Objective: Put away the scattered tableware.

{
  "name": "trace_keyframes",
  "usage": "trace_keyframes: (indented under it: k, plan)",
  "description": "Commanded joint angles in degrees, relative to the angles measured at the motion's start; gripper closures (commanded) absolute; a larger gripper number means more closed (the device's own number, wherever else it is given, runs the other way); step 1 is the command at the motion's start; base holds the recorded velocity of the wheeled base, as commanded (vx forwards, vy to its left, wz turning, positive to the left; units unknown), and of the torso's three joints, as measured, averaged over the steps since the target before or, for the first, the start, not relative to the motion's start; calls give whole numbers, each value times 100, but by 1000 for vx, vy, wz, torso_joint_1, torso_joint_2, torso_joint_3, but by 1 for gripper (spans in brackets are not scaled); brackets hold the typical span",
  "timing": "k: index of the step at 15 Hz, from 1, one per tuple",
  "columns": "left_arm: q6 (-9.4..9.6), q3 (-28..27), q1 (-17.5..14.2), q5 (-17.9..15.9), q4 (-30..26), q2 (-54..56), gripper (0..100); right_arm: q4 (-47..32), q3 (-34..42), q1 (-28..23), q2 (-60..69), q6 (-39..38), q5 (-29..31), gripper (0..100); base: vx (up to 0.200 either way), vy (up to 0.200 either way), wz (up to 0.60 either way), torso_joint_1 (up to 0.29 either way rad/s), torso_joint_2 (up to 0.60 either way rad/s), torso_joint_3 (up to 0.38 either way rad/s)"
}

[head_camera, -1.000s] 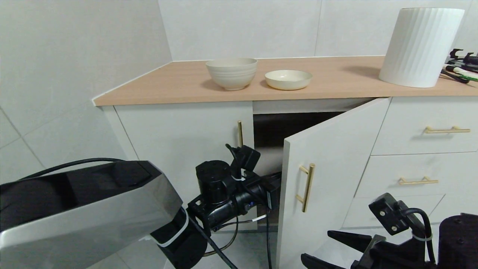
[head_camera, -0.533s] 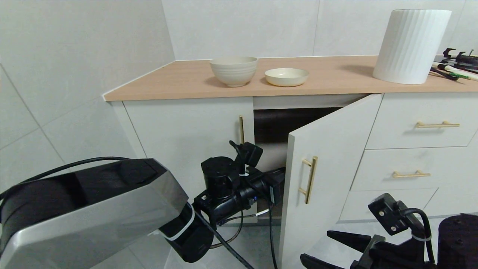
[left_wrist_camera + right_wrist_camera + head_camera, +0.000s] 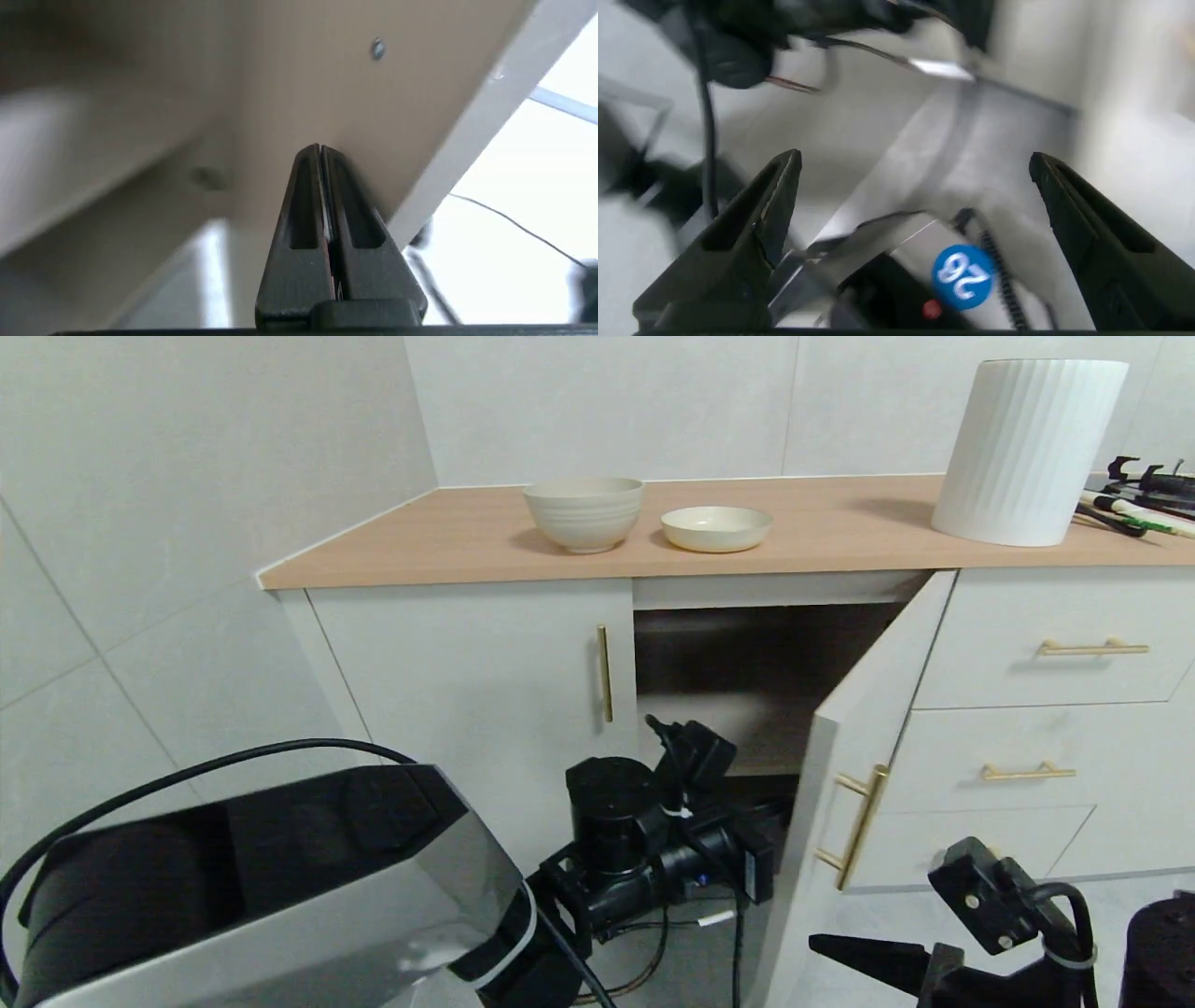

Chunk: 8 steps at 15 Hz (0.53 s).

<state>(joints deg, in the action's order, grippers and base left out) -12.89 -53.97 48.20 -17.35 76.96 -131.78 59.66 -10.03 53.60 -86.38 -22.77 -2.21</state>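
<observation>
Minding the bowl (image 3: 583,511) and small dish (image 3: 717,527) waiting on the countertop (image 3: 448,546), press the left gripper (image 3: 320,154), fingers shut flat together, steadily along the inner face of the cabinet door (image 3: 878,709) to swing it fully wide, with the right gripper (image 3: 915,168) spread open, low and clear of the swing.

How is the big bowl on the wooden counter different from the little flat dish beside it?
The greyish-beige ribbed bowl is deep and tall; the cream shallow dish is low and flat. The bowl has ridges round its side; the dish looks smooth. Both are round, upright, and stand apart on the wooden countertop.
</observation>
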Motion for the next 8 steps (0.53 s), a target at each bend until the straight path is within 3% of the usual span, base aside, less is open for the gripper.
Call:
trace_keyframes:
  k: [1,2,4,8]
  plan:
    - [5,-26,673,12,-102,126,100,-7,230,247,420,45,-368,0,0,0,0,0,0,0]
    - [14,106,814,47,-76,170,100,-7,335,247,500,159,-614,0,0,0,0,0,0,0]
    - [-3,378,594,56,-41,346,100,-7,388,247,500,326,-623,0,0,0,0,0,0,0]
    - [-12,1213,-681,12,38,1023,100,2,318,221,640,344,-588,0,0,0,0,0,0,0]
